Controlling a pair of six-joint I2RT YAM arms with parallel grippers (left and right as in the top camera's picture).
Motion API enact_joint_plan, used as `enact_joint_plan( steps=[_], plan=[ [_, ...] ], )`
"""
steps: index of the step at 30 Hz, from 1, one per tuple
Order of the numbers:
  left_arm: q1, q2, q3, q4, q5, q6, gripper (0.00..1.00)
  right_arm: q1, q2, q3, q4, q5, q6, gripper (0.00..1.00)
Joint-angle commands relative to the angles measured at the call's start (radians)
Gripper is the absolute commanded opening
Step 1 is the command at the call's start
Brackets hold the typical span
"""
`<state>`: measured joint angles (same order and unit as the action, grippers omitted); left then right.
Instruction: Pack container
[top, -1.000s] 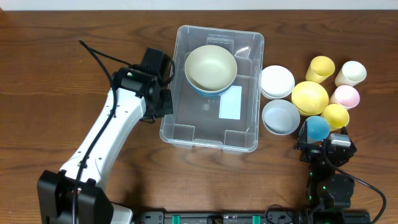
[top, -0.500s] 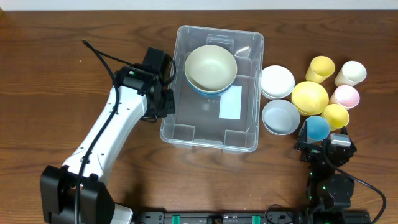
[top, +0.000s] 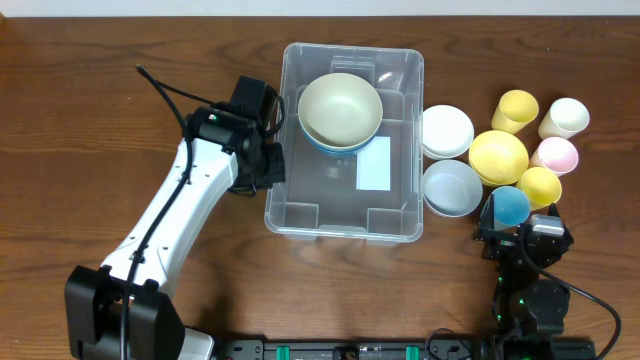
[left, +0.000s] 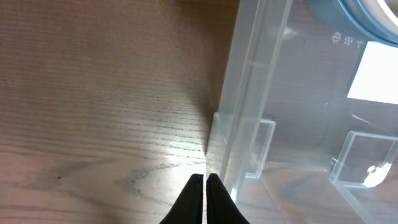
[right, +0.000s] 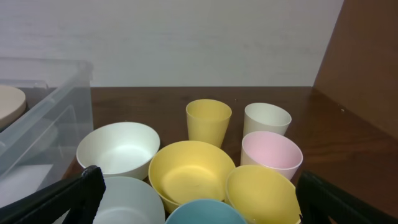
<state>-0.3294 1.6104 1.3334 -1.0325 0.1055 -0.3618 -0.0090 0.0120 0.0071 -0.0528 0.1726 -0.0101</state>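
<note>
The container (top: 320, 195), a large clear bin, lies at the table's middle with a white label (top: 374, 165) on its base. A cream bowl (top: 340, 108) sits stacked on a blue one in its far end. My left gripper (top: 270, 168) is shut and empty, pressed against the outside of the container's left wall. In the left wrist view its fingertips (left: 204, 180) meet just beside the container's clear wall (left: 249, 112). My right gripper (top: 522, 235) stands open near the front right, just in front of a blue cup (right: 205, 213), holding nothing.
Right of the container stand a white bowl (top: 446, 130), a pale grey-blue bowl (top: 451, 187), a yellow bowl (top: 498, 156), two yellow cups (top: 515, 110) (top: 540, 185), a cream cup (top: 565, 117) and a pink cup (top: 555, 155). A black cable (top: 165, 90) trails from the left arm.
The left gripper has moved a little to the right, and the container has slid slightly right with it. The right arm has not moved.
</note>
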Motion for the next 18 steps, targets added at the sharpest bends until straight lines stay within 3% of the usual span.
enact_joint_plan(
  steps=[1, 13, 16, 18],
  plan=[
    [-0.006, 0.006, -0.009, 0.014, 0.011, 0.009, 0.06, 0.01, -0.007, -0.002, -0.003, 0.003, 0.013, 0.99],
    [0.1, 0.0, 0.055, 0.069, -0.246, 0.049, 0.07, 0.01, -0.007, -0.002, -0.003, 0.003, 0.013, 0.99],
    [0.166, -0.011, 0.08, 0.095, -0.28, 0.073, 0.17, 0.01, -0.007, -0.002, -0.003, 0.003, 0.013, 0.99],
    [0.218, -0.019, 0.095, 0.121, -0.283, 0.105, 0.38, 0.01, -0.007, -0.002, -0.003, 0.003, 0.013, 0.99]
  ],
)
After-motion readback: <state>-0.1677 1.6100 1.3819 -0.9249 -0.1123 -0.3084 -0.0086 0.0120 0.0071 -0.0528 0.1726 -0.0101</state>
